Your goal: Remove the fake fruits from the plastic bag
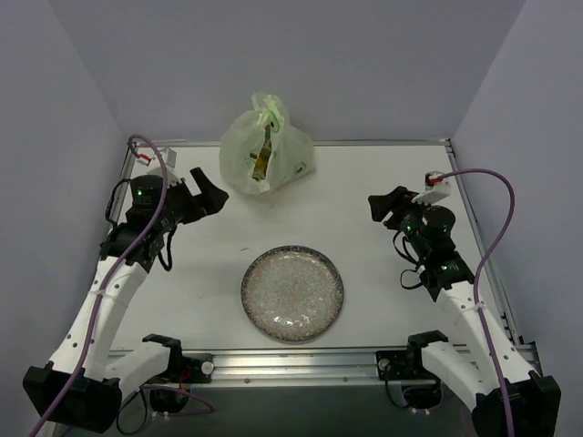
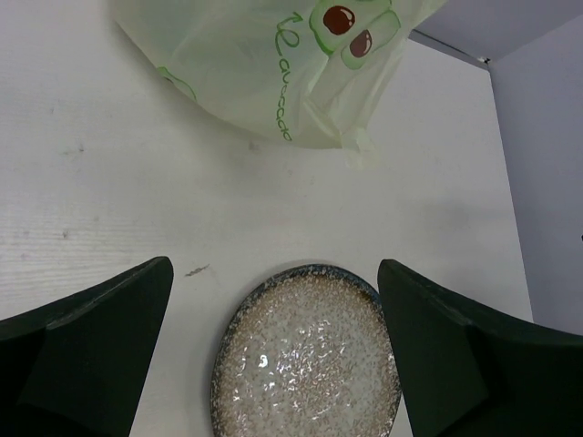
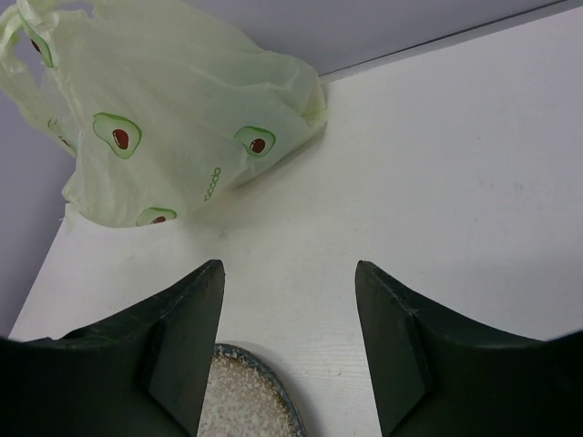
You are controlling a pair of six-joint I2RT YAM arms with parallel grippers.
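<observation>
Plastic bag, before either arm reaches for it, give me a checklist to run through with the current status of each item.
1. Left fingers apart and holding nothing: ok.
2. Right fingers apart and holding nothing: ok.
3. Plastic bag standing at the far edge, touched by neither arm: ok.
4. Bag mouth open enough to reach in: cannot tell; the top looks bunched, with only a narrow gap on the near side.
5. Fake fruits inside the bag: ok, a dark and yellowish bit shows through the gap; how many, cannot tell.
6. Plate between the arms with no fruit on it: ok.
</observation>
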